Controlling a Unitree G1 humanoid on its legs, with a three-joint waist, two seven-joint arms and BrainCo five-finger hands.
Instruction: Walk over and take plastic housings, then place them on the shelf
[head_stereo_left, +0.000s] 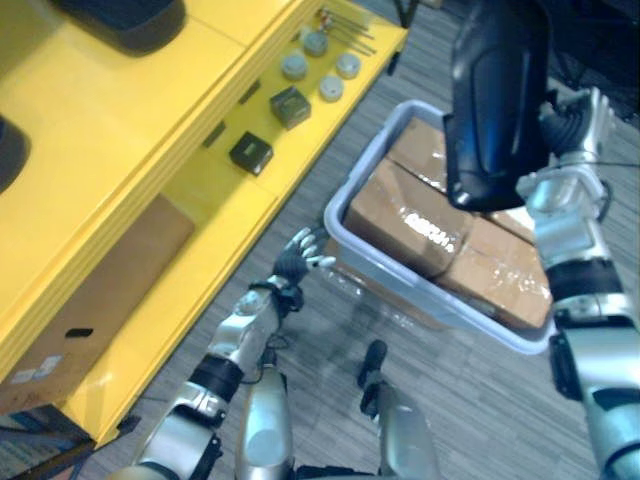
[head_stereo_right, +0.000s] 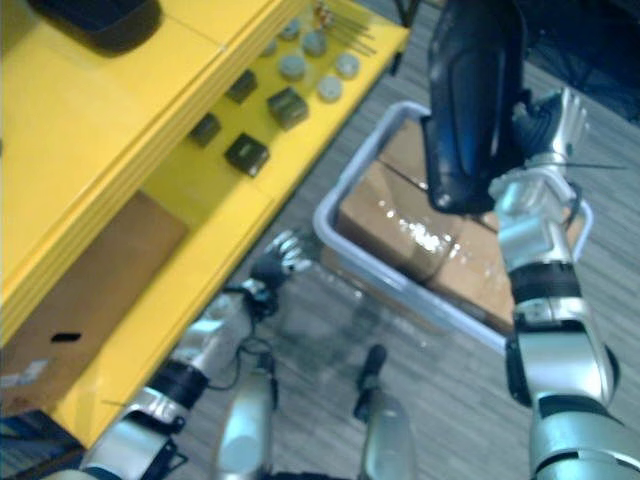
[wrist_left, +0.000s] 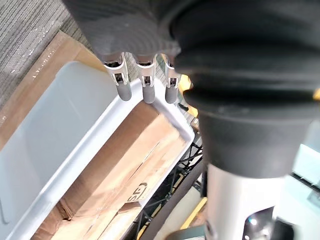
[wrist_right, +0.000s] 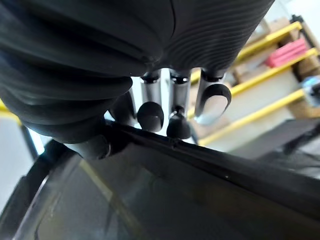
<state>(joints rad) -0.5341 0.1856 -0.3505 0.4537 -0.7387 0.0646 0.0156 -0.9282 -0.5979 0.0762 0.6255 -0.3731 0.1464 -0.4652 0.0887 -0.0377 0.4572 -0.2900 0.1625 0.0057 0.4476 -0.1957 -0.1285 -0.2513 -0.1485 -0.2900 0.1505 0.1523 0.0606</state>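
Gripping plastic housing (head_stereo_left: 495, 100) by its rim with right hand (head_stereo_left: 572, 125), fingers curled over the edge; seems stiff, light, glossy, likely slippery. Left hand (head_stereo_left: 298, 258) loose-fingered, empty.

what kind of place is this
Probably a workshop or parts storeroom: a yellow shelf carrying small round and boxy parts, a grey bin of taped cardboard boxes on the floor, and the right hand holding a dark plastic housing.

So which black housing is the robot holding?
The black housing raised above the grey bin, in its right hand; the other housings lie on the yellow shelf.
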